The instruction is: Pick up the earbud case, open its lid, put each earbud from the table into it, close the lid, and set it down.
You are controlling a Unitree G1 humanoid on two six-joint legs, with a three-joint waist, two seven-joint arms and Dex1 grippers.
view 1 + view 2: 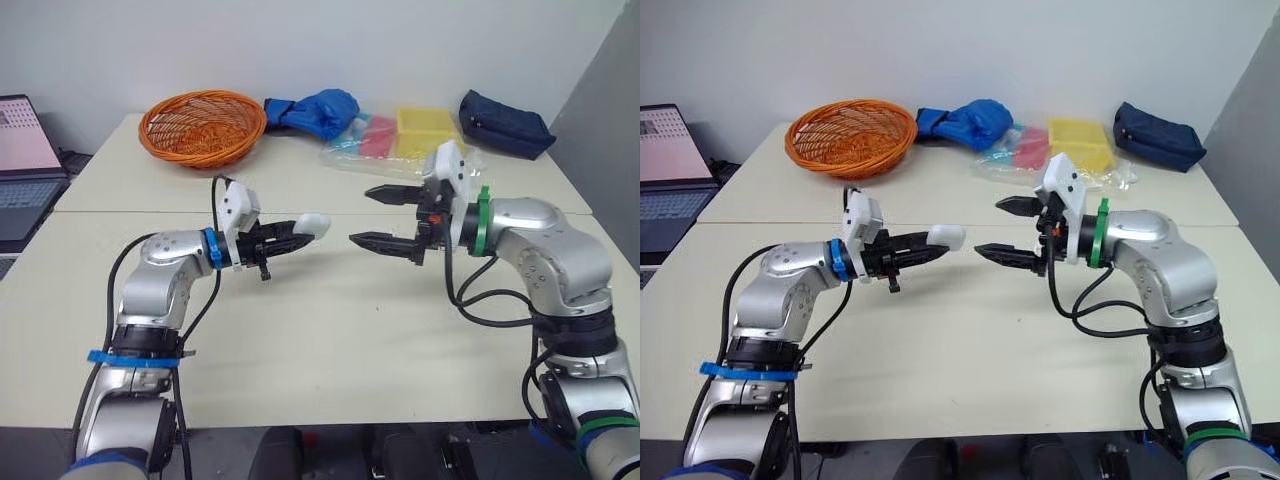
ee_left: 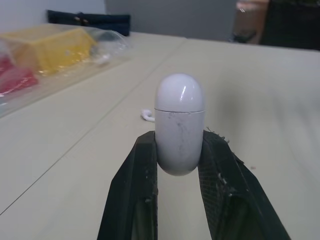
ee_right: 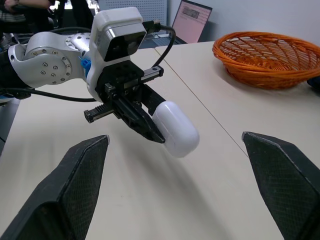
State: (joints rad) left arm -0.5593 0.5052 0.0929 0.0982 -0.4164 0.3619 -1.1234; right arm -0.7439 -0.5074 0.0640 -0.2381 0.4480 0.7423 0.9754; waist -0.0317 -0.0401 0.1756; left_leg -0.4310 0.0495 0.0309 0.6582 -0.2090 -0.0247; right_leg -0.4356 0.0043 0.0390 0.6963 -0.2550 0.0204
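Note:
My left gripper (image 1: 298, 236) is shut on the white earbud case (image 1: 313, 224), which it holds above the middle of the table (image 1: 330, 330). The case (image 2: 179, 125) has its lid closed and its rounded lid end sticks out past the black fingertips (image 2: 142, 160). My right gripper (image 1: 359, 215) stands open a short gap to the right of the case, pointing at it with nothing between its fingers. One small white earbud (image 2: 146, 115) lies on the table beyond the case.
Along the far edge sit an orange wicker basket (image 1: 202, 125), a blue cloth bundle (image 1: 318, 110), a clear bag with yellow and pink items (image 1: 410, 135) and a dark pouch (image 1: 505, 123). A laptop (image 1: 22, 160) stands off the table's left side.

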